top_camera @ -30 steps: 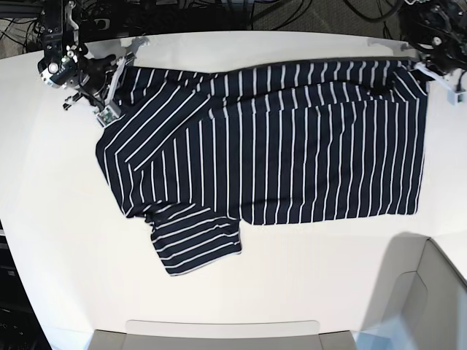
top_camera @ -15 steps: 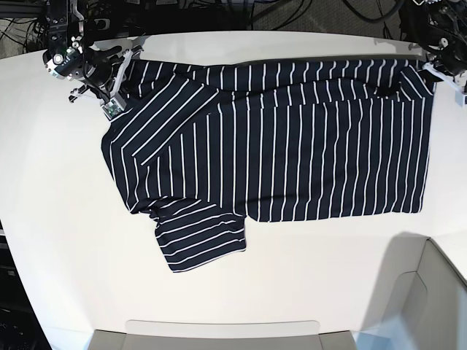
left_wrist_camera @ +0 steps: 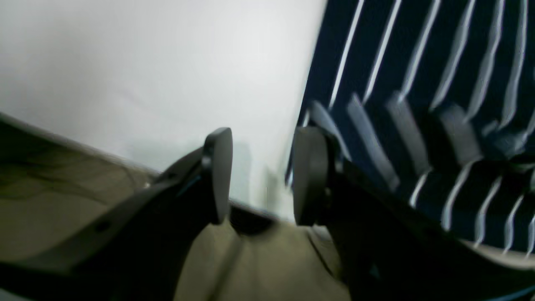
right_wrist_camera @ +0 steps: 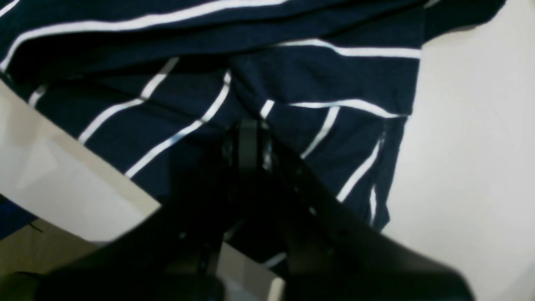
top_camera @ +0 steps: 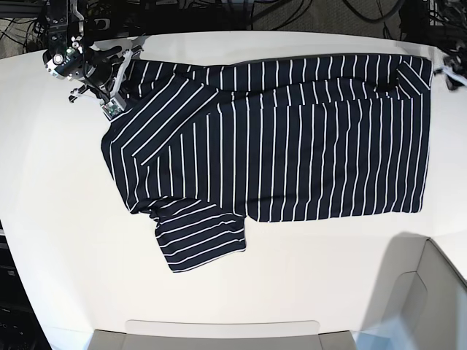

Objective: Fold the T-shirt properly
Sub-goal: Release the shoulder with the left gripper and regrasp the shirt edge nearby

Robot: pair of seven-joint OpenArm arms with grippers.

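**Striped shirt spread on a white table, one gripper pinching a corner, the other apart beside the edge**

The T-shirt, dark navy with thin white stripes, lies spread across the far half of the white table. Its far edge runs close to the table's far edge. A short sleeve sticks out toward the near side. Bare tabletop lies all along the near side and to either side of the cloth. A pale bin sits at the near corner, well apart from the shirt.

The right gripper rests at one far corner of the shirt. In its wrist view its fingers are pressed together on a fold of striped cloth.

The left gripper is at the opposite far corner, just off the shirt's edge. Its fingers stand apart with only table showing between them. One finger sits just beside the cloth edge; whether it touches cannot be told, as the view is blurred.
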